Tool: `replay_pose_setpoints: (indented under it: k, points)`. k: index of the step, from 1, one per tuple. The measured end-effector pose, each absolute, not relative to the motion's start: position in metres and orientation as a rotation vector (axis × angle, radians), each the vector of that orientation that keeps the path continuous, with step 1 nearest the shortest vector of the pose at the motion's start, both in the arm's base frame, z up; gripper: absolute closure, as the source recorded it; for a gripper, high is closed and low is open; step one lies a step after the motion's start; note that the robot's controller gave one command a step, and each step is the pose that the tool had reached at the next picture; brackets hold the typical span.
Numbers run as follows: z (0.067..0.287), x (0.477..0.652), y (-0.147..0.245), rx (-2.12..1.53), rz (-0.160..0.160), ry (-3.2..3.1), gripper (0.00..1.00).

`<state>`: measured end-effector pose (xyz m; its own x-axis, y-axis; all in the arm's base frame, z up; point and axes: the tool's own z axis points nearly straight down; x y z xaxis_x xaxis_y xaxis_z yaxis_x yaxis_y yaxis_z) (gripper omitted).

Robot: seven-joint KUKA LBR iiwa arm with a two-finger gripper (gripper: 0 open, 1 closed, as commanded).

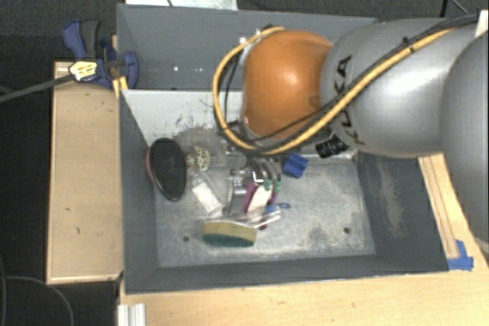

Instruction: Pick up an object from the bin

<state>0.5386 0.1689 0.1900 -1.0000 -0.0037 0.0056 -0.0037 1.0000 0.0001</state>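
Pink-and-white packet (257, 200), a small flattish piece with a magenta stripe on pale wrapping, lies near the middle of the bin (328, 225) floor. It is directly beneath the gripper (256, 181), with a yellow-and-green sponge (228, 233) just beside it toward the bin's near edge. It looks light, thin and probably slick, so a pinch across its narrow width seems the safest hold. Whether the gripper is open or closed, or has hold of anything, cannot be told.
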Motion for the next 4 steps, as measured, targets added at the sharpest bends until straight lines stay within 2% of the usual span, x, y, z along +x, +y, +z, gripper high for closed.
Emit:
replay_pose_setpoints:
  k: [1,2,3,4]
  points:
    - [0.07,0.505,0.085,0.132,-0.002,-3.147,0.0]
    - [0.072,0.505,0.087,0.128,-0.004,-3.143,1.0]
    - [0.163,0.551,0.081,0.121,-0.002,-3.153,1.0]
    - [0.157,0.548,0.081,0.115,-0.002,-3.142,0.0]
